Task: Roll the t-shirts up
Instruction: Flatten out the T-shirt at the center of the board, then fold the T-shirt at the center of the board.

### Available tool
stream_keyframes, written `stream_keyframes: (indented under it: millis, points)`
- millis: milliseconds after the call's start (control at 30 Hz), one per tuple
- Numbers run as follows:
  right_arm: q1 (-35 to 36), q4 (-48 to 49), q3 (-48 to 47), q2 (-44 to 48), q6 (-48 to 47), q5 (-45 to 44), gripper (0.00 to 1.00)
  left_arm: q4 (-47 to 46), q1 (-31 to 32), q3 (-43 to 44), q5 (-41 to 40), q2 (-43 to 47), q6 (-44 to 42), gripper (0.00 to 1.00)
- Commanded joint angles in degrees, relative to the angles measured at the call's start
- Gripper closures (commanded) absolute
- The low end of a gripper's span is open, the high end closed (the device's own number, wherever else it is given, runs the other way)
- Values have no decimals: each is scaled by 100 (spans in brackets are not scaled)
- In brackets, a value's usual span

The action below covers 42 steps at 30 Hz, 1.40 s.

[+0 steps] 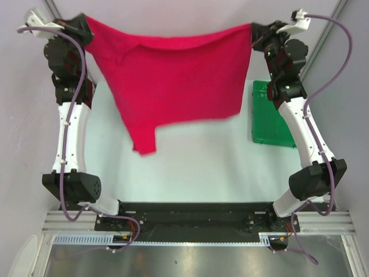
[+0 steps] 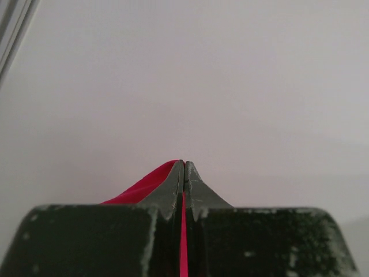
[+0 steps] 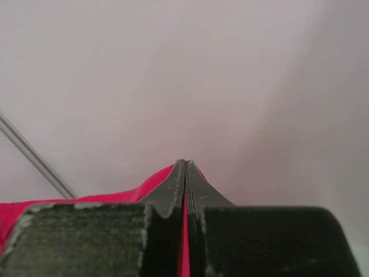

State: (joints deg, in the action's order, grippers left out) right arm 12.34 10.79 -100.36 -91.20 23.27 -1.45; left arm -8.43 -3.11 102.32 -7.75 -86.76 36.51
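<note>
Red t-shirt hangs between left gripper, right gripper; both clamped on top edge

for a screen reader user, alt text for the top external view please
A red t-shirt hangs stretched between the left hand and right hand, each shut on a corner, above a white table. A green tray lies on the table at right.

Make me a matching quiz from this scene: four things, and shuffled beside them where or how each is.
A t-shirt
B green tray
C left tool
D right tool

1 lying flat at the robot's right side
2 shut on the shirt's right end
3 hanging spread between the two tools
4 shut on the shirt's left end

Pairs: A3, B1, C4, D2
</note>
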Motion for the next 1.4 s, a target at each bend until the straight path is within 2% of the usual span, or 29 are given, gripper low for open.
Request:
stream_keyframes:
  millis: [0,100,167,200,233,300,333,400,433,533,633,767,867,1067,1200,1367]
  points:
    - [-38,442,-731,93,-252,-127,100,-371,-5,1210,291,10,5,100]
    - [-38,363,-144,417,-270,-214,100,-12,-14,1142,317,211,-74,100]
    - [-65,302,348,663,-218,-215,100,130,-14,388,336,509,-74,100]
    - [-74,258,916,787,-174,-232,100,113,-5,-33,301,955,4,100]
    - [-91,170,1217,1058,-52,-224,100,61,-14,-1020,283,1194,31,100]
    - [-100,12,2076,1296,81,-241,100,130,-14,-1975,82,1704,153,100]
    - [-100,-215,2299,1472,142,-250,100,244,-14,-2928,28,2176,207,100]
    - [-109,-488,2730,1543,318,-111,100,359,-14,-3882,-251,2706,478,100]
    - [-100,-803,3063,1535,371,-40,100,559,-14,-4748,-384,3143,610,100]
    - [-91,-1330,3626,1368,477,110,100,1042,-14,-6078,-849,3638,971,100]
    - [-82,-1728,3944,1008,495,347,100,1413,-14,-6915,-1219,3947,1384,100]
    - [-74,-2133,4532,604,503,233,100,2711,-5,-7349,-1756,3991,2121,100]
    - [-74,-2283,4884,489,609,145,100,3171,-14,-7560,-1923,4088,2421,100]
    - [-3,-2581,5509,656,758,-266,100,4093,-14,-7508,-2046,4150,2527,100]
    - [23,-2713,5808,1007,758,-206,100,4813,-5,-7288,-2186,4193,2484,100]
    - [76,-3030,5922,1639,662,-426,100,5386,-14,-7139,-2381,4886,2203,100]
